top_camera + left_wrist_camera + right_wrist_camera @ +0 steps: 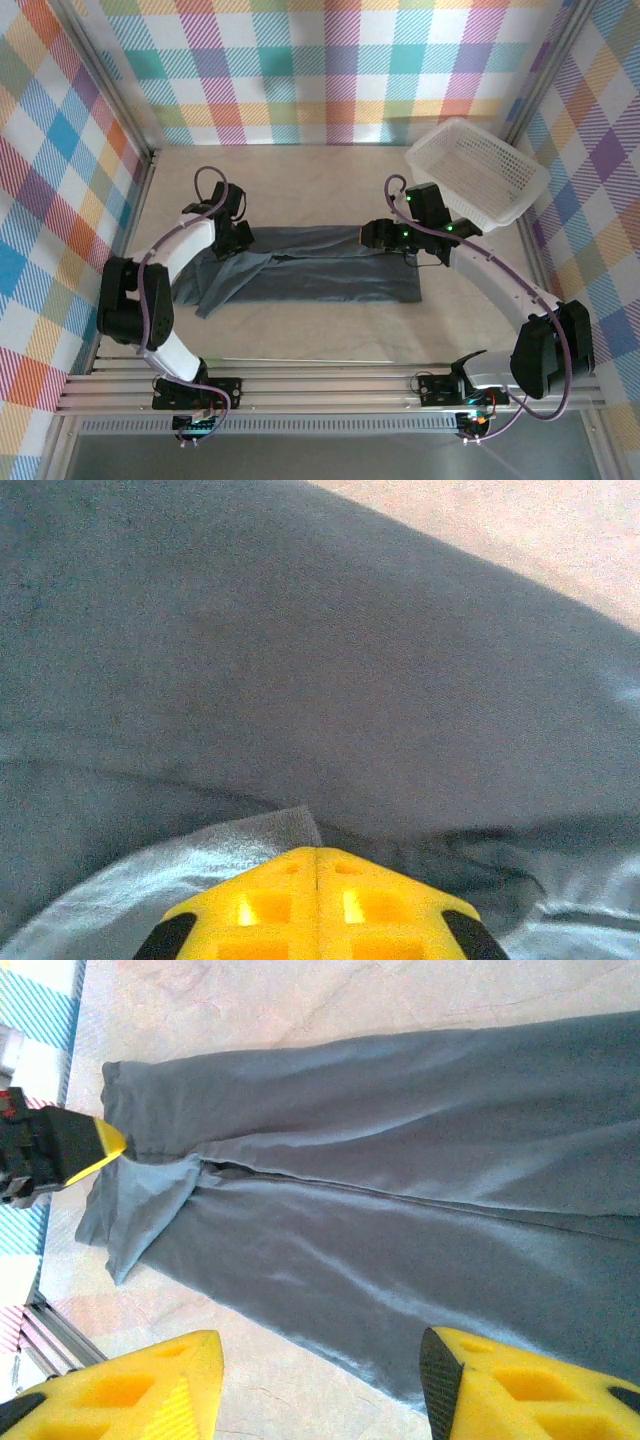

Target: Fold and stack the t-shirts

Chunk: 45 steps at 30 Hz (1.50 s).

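The left hand [316, 855] is pinched shut on a fold at the t-shirt's [320, 275] left end. The right hand [320, 1350] hangs half-open and empty over its right end.

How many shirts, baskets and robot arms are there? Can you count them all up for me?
Grey t-shirt: 1
White basket: 1
Robot arms: 2, the left arm and the right arm
Total: 4
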Available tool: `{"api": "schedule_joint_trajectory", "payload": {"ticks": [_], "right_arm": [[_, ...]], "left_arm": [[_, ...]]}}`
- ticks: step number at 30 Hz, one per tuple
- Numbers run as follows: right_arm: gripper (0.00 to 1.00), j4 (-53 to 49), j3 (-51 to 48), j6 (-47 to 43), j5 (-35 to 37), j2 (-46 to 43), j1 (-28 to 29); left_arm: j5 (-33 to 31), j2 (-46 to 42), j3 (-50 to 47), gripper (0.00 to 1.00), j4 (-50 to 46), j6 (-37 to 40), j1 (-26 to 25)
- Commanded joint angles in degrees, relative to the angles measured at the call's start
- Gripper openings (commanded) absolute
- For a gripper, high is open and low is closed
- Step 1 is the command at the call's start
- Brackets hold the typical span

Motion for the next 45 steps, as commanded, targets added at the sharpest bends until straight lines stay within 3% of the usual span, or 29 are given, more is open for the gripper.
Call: {"api": "schedule_joint_trajectory", "payload": {"ticks": [1, 12, 21, 29, 31, 32, 34, 36, 39, 42, 45], "right_arm": [[0.55, -0.3, 0.7, 0.0, -0.5, -1.8, 0.4], [0.55, -0.9, 0.4, 0.1, -0.5, -2.9, 0.4], [0.55, -1.2, 0.4, 0.4, -1.3, -1.8, 0.5], [0.55, -1.2, 0.0, 0.5, -1.5, -1.5, 0.4], [0.55, -1.1, 0.0, 0.6, -1.5, -1.3, 0.5], [0.55, -1.0, 0.0, 0.6, -1.5, -1.2, 0.5], [0.55, -1.0, 0.1, 0.6, -1.5, -1.1, 0.5], [0.55, -0.9, 0.1, 0.6, -1.4, -0.9, 0.5], [0.55, -0.5, 0.1, 0.7, -1.9, -0.5, 0.4], [0.55, 0.1, -0.2, 0.9, -2.7, 0.3, 0.5], [0.55, 0.4, -0.2, 1.1, -3.2, 0.3, 0.5]], "left_arm": [[1.5, -2.6, -1.6, 0.0, -2.7, -5.7, -2.9], [1.5, -2.6, -2.6, 0.0, -6.7, -16.4, -10.3], [0.7, -1.8, -5.6, 0.0, -3.1, -28.2, -19.4], [2.1, 1.2, -7.9, 0.0, 2.5, -39.4, -24.3], [1.1, 1.0, -7.8, 0.1, 1.7, -41.4, -25.6], [0.3, 0.5, -7.6, 0.22, 0.8, -41.7, -26.1], [-1.9, -1.2, -6.8, 0.47, -2.5, -41.7, -26.4], [-6.1, -4.5, -6.2, 0.49, -5.9, -41.0, -26.3], [-11.0, -8.3, -5.4, 0.45, -8.8, -35.9, -24.5], [-11.3, -8.3, -5.4, 0.32, -9.2, -28.0, -18.3], [-8.7, -7.4, -7.4, 0.27, -6.6, -20.5, -11.0]]}}
